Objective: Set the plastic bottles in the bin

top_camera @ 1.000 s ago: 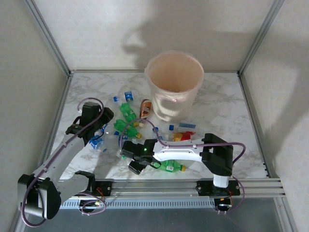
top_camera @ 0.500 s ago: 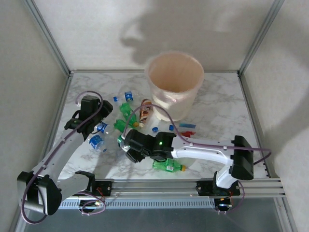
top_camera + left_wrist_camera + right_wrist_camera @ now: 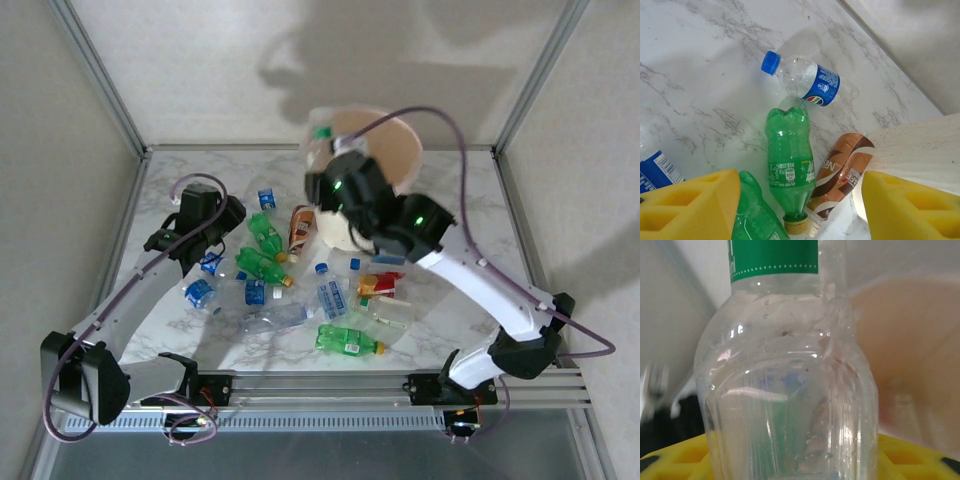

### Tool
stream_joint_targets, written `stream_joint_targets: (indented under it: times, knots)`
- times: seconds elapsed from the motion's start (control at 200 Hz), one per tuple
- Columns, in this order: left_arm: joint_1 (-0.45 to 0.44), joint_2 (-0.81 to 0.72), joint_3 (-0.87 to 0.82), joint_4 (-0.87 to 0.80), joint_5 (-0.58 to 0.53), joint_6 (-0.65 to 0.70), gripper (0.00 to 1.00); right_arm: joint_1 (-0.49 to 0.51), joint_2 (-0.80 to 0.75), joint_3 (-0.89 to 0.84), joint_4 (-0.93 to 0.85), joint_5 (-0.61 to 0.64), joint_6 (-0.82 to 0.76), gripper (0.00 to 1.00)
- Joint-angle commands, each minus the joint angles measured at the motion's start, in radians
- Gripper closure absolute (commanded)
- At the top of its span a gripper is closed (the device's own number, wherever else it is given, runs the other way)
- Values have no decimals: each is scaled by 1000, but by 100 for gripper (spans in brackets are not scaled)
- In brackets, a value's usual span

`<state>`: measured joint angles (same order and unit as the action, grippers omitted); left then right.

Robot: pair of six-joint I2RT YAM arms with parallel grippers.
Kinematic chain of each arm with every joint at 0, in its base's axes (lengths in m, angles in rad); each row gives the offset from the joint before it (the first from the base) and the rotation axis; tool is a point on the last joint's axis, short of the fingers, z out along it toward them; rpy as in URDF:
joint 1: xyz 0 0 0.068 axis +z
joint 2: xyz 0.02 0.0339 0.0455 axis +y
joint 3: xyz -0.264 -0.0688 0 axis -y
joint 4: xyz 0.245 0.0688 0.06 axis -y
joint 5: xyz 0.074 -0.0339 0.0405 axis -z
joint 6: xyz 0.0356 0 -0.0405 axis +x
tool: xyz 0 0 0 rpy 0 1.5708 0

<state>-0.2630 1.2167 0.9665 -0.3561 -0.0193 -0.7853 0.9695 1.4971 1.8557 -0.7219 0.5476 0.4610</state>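
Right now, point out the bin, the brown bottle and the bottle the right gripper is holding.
bin (image 3: 395,152): top view, on the bare inner wall.
brown bottle (image 3: 842,175): left wrist view, on the middle of its label.
held bottle (image 3: 785,390): right wrist view, on its clear body below the green label.

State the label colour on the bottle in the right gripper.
Green label on the bottle; right wrist view.
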Motion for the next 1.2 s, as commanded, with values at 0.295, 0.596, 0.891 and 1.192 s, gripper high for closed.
stream_joint_targets:
  times: [0.295, 0.596, 0.891, 1.192]
  knots:
    - [-4, 38, 60, -5, 2, 49, 34, -360, 180, 171, -115, -219, 73, 50]
    - [1, 64, 47, 17, 13, 50, 29, -389, 201, 157, -125, -216, 84, 23]
    - [11, 142, 112, -5, 12, 106, 24, -388, 126, 132, -128, -219, 83, 14]
    - [10, 359, 324, -132, -33, 345, 22, -318, -93, -142, -2, -304, 158, 14]
